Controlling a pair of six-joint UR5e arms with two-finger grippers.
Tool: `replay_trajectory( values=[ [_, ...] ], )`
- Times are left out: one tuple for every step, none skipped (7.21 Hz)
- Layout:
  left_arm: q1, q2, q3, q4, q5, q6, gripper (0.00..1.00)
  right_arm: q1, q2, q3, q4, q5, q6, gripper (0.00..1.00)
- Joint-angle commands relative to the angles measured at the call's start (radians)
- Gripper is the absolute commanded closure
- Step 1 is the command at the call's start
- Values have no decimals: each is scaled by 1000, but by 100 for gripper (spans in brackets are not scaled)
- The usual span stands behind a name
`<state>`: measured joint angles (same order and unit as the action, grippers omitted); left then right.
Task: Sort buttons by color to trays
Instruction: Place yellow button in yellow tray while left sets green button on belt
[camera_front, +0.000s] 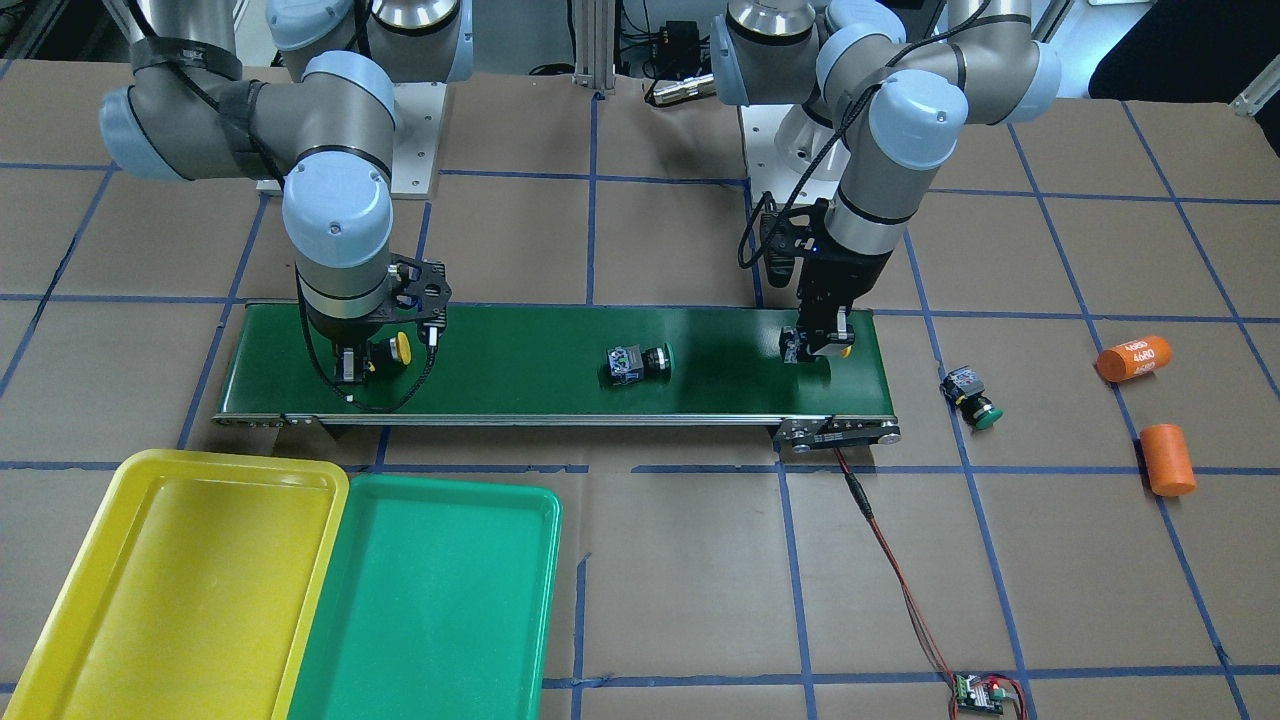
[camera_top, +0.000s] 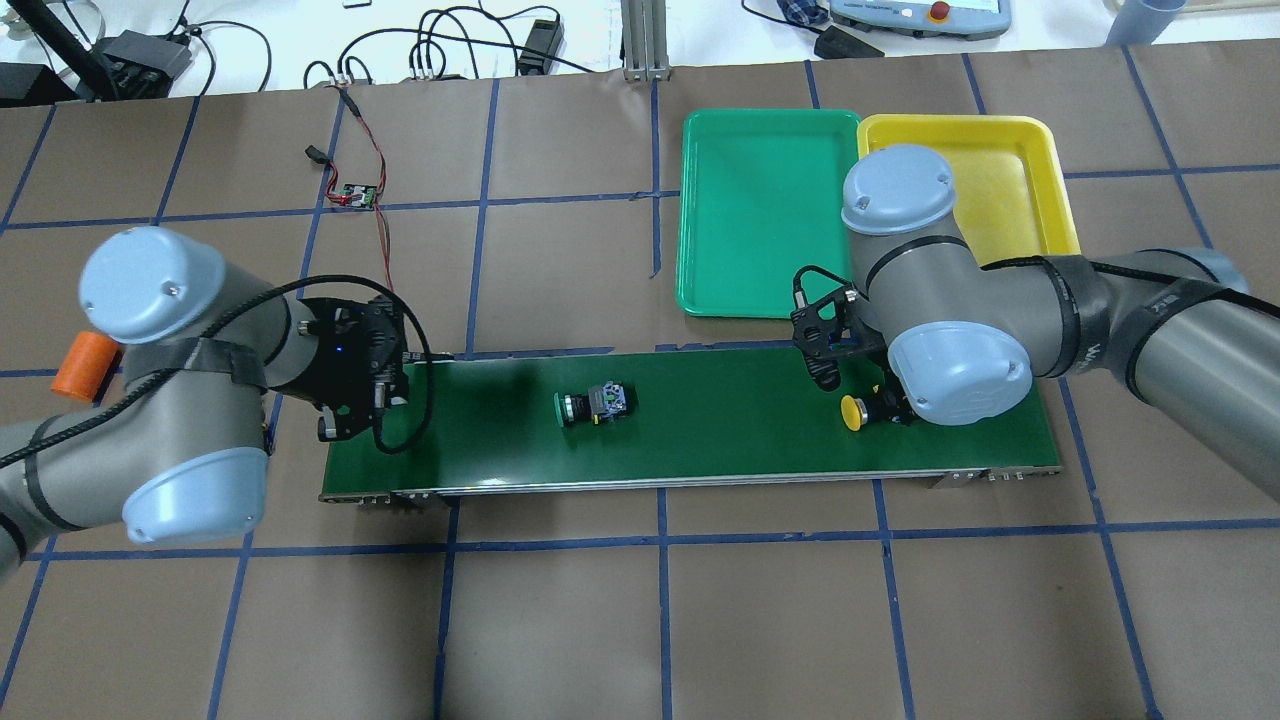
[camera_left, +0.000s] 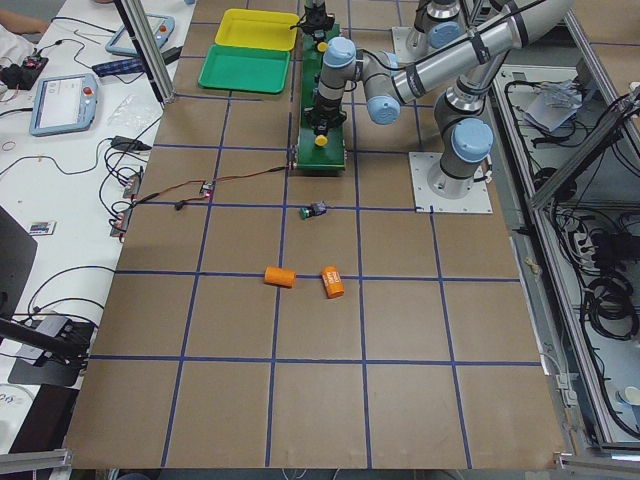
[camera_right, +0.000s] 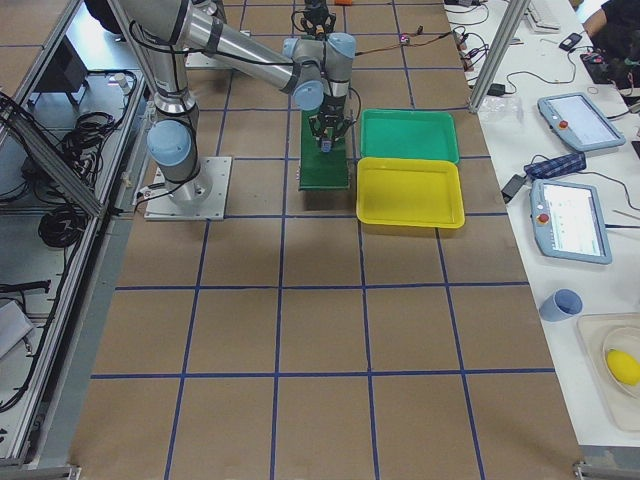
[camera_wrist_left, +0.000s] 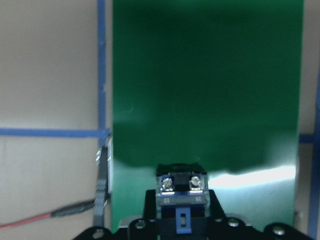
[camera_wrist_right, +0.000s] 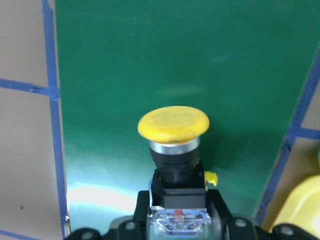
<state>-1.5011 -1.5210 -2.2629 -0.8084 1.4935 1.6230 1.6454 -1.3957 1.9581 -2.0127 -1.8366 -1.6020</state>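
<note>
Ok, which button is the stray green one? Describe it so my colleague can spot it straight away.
Find the long dark-green belt and go to its end under the left arm. Just past that end, on the brown paper before two orange cylinders, lies a green-capped button. It is the only button off the belt; the other green one lies mid-belt.

green button (camera_top: 590, 405) lying on conveyor belt (camera_top: 720, 440); yellow button (camera_top: 853, 412) at right end effector (camera_top: 885, 408); green tray (camera_top: 760, 200) touching yellow tray (camera_top: 1010, 190).
</note>
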Motion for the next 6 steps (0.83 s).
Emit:
replay_trajectory(
  values=[
    [-11, -16, -9, 3, -4, -54, 16, -79, 19, -149, 18, -1, 16, 77],
    [-13, -25, -7, 5, 2, -89, 0, -123, 47, -197, 6, 0, 51, 76],
    [-15, -15, -1, 3, 7, -109, 0, -166, 91, -261, -3, 0, 69, 76],
    [-2, 11, 32, 3, 22, -76, 0, -200, 184, -334, -29, -1, 64, 75],
    [52, 19, 137, -67, 52, -55, 0, -219, 275, -356, -62, -1, 70, 72],
    [115, 31, 228, -262, 42, -77, 0, -228, 326, -355, -152, -13, 53, 71]
  ],
)
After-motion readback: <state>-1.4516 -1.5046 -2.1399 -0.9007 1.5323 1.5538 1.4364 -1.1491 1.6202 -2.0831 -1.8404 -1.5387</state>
